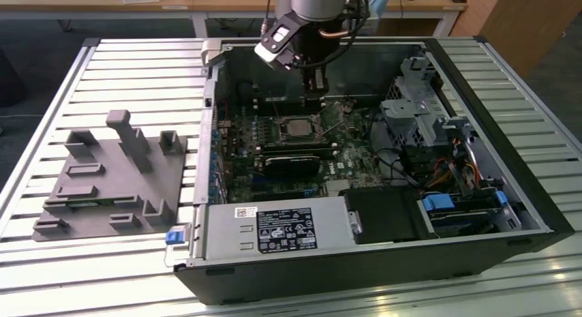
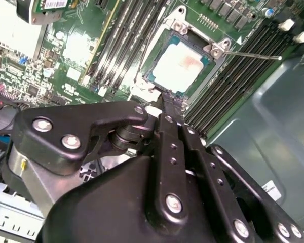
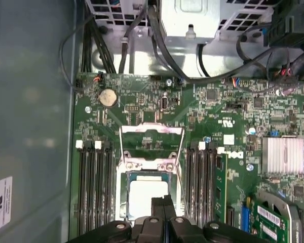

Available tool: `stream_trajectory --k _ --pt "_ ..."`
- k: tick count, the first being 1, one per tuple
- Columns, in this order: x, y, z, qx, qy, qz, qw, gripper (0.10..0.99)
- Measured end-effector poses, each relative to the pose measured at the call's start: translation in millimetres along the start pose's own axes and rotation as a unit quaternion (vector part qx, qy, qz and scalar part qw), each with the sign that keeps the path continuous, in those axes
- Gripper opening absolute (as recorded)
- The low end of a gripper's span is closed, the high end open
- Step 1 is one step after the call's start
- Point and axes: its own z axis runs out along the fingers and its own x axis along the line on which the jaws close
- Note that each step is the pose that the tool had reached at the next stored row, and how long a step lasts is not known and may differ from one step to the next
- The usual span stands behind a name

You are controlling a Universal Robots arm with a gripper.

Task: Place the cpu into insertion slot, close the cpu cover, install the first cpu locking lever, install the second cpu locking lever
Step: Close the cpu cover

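Inside the open computer case (image 1: 364, 269) on the slatted table (image 1: 136, 65), the gripper (image 1: 315, 97) hangs point-down over the green board. As the exterior view frames it, its tip is just at twelve o'clock of the chip (image 1: 296, 129). The jaws stand pressed together, with nothing visible between them.

In the first wrist view the gripper (image 3: 162, 203) overlaps one edge of the chip (image 3: 148, 195); whether it touches cannot be told. The chip lies flat in the socket (image 3: 124, 202), silver top up. The cover (image 3: 152, 129) is swung open (a thin metal frame, the board showing through its cut-out), hinged along the socket edge farthest from the gripper. Long black memory slots (image 3: 93, 192) run along both sides of the socket.

In the second wrist view the gripper (image 2: 164, 98) points at a corner of the socket beside the chip (image 2: 178, 65), and a thin lever (image 2: 253, 55) juts out over the memory slots.

At nine o'clock of the case in the exterior view, well apart, a grey moulded holder (image 1: 100, 187) rests on the table.
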Motion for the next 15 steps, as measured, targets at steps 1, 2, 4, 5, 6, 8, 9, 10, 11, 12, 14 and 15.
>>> stream_trajectory --k 1,2,4,5,6,8,9,10,11,12,14,15 --pt "0.0 0.3 0.0 0.0 0.0 0.0 1.0 0.106" --pt "0.1 1.8 0.2 0.0006 0.0 0.0 1.0 0.106" --pt "0.0 3.1 0.2 0.0011 -0.0001 0.0 1.0 0.106" --pt "-0.1 3.6 0.2 0.0014 -0.0002 0.0 1.0 0.106" --pt "-0.1 3.7 0.2 0.0014 -0.0002 0.0 1.0 0.106" --pt "-0.1 4.3 0.2 0.0014 -0.0002 0.0 1.0 0.106" --pt "-0.1 4.7 0.2 0.0014 -0.0002 0.0 1.0 0.106" --pt "-0.1 5.0 0.3 0.0014 -0.0002 0.0 1.0 0.106" --pt "-0.1 5.3 0.2 0.0014 -0.0002 0.0 1.0 0.106" --pt "-0.1 5.5 0.2 0.0014 -0.0002 0.0 1.0 0.106" --pt "-0.1 6.1 0.3 0.0014 -0.0002 0.0 1.0 0.106" --pt "-0.1 6.2 0.3 0.0014 -0.0002 0.0 1.0 0.106"
